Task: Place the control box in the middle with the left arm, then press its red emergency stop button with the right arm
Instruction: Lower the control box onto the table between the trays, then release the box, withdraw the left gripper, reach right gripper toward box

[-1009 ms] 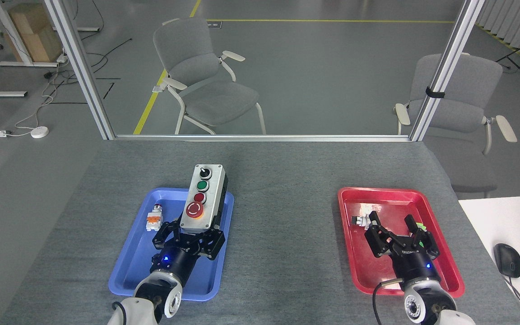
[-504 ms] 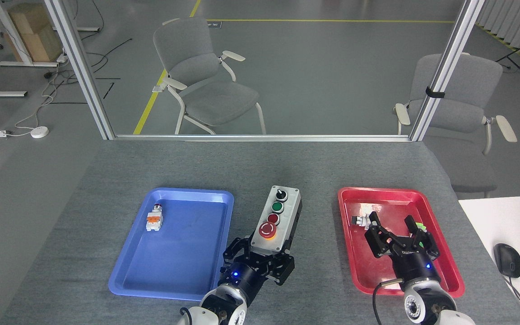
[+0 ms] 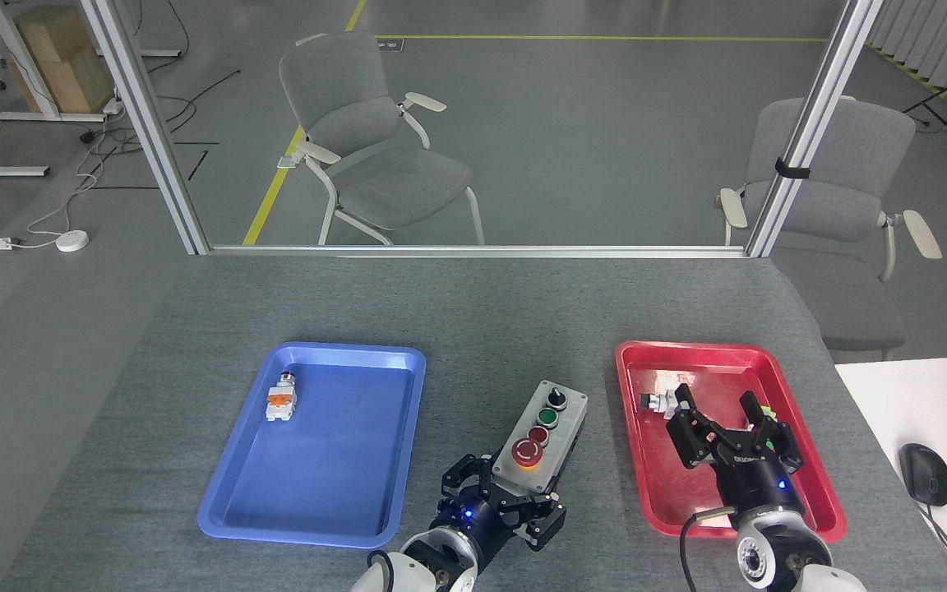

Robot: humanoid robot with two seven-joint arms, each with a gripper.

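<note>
The oblong light-grey control box with a black base (image 3: pixel 546 436) is seen over the bare grey felt tabletop (image 3: pixel 490 329), between the blue plastic tray (image 3: pixel 235 501) and the red plastic tray (image 3: pixel 646 493), nearer the red one. Its near end is clamped by the black clawed gripper of the left arm (image 3: pixel 503 499), whose claws are closed against both sides of the box. Whether the base is resting on the felt cannot be told. The box is angled, far end turned toward the right.

On its face a row is noted from far to near: black knob, green button, small red button, then the large red mushroom-shaped emergency stop button on a yellow ring (image 3: pixel 528 451), just beyond the left claws.

The black clawed gripper of the right arm (image 3: pixel 723 421) is held over the red tray, claws spread wide, nothing between them. A small dark and white part (image 3: pixel 659 401) lies just beside its left claw.

A small loose push-button with an orange-white body (image 3: pixel 280 400) lies in the blue tray, far left corner
</note>
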